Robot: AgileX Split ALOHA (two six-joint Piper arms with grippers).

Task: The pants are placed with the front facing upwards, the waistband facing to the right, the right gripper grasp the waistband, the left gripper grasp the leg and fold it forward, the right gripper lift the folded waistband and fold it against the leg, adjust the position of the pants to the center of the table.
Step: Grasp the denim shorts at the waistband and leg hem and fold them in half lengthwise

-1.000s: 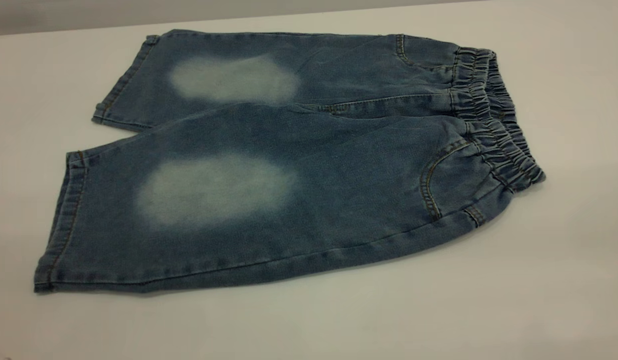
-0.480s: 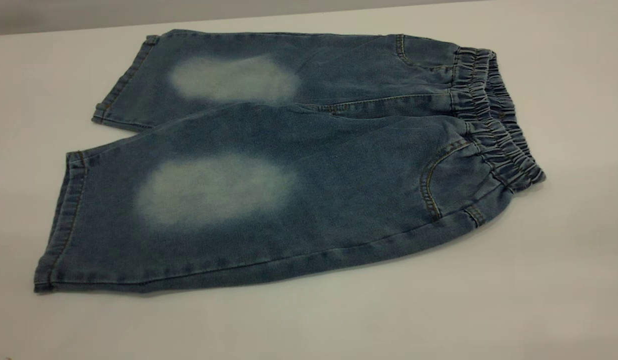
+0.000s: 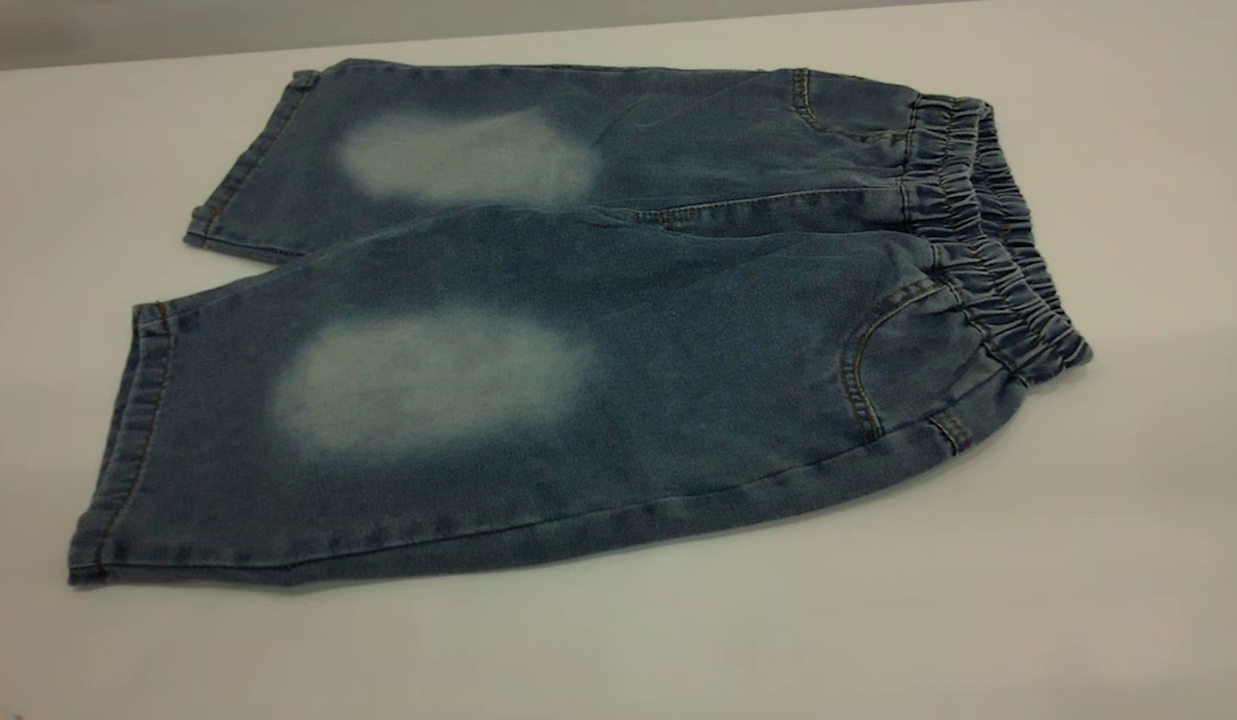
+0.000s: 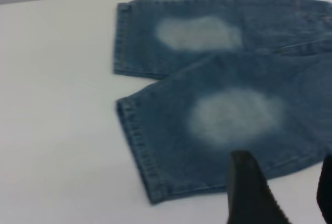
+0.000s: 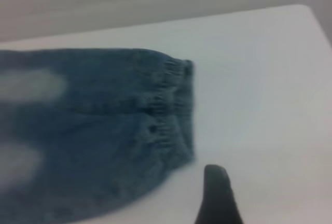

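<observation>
The blue denim pants [image 3: 578, 330] lie flat on the white table [image 3: 1128, 560], front up, with both pale knee patches showing. The gathered waistband [image 3: 988, 230] points right and the leg hems [image 3: 128, 450] point left. Neither gripper shows in the exterior view. In the left wrist view my left gripper [image 4: 285, 182] is open and empty, over the near leg's [image 4: 223, 125] front edge by the table. In the right wrist view my right gripper [image 5: 270, 198] shows one black finger [image 5: 218, 195] with bare table on both sides, just off the waistband [image 5: 171, 110].
The table's back edge [image 3: 478, 38] runs just behind the far leg. White tabletop spreads in front of the pants and to their right.
</observation>
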